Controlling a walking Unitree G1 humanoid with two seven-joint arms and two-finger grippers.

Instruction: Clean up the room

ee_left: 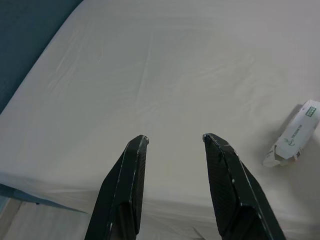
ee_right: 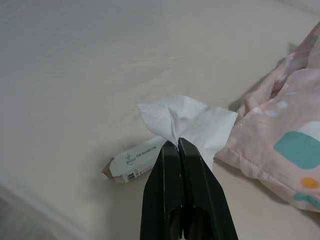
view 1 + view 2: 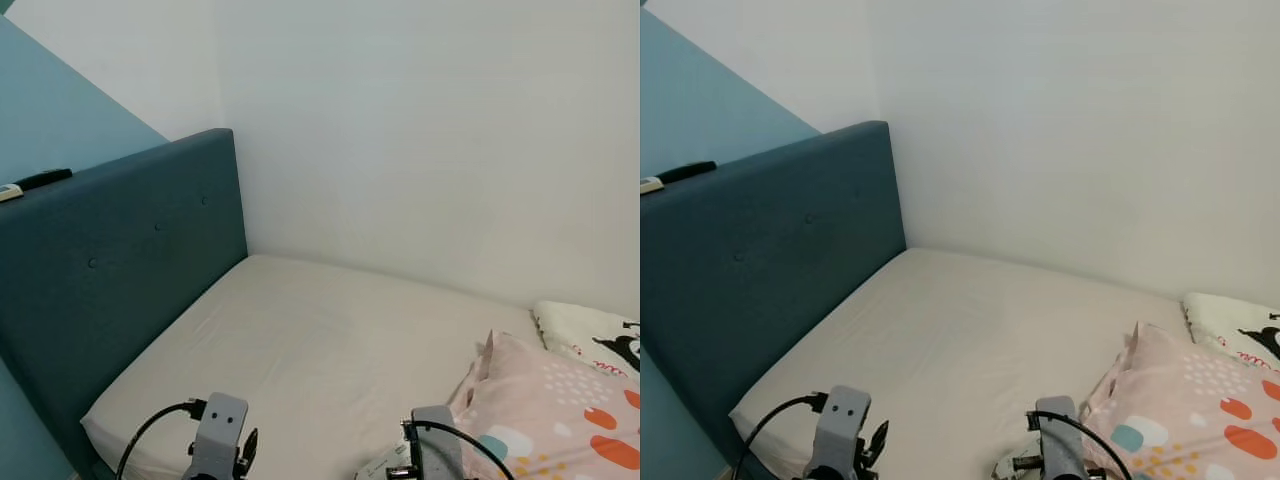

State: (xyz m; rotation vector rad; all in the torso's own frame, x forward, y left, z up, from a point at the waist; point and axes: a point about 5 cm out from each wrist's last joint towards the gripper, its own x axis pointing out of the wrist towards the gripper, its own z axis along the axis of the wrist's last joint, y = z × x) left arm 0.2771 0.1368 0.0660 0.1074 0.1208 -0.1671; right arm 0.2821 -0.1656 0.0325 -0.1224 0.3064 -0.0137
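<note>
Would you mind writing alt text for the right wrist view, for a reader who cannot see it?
The right gripper, jaws shut, pinches a crumpled white tissue above a cream bed sheet. A small white packet lies on the sheet just beyond, beside a pink patterned pillow.

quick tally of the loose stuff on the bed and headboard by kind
tissue: 1, pinched in the right gripper
small packet: 1, on the bed sheet
pillows: 2, patterned pink and white
remotes on the headboard: 2, black and white
total: 6
</note>
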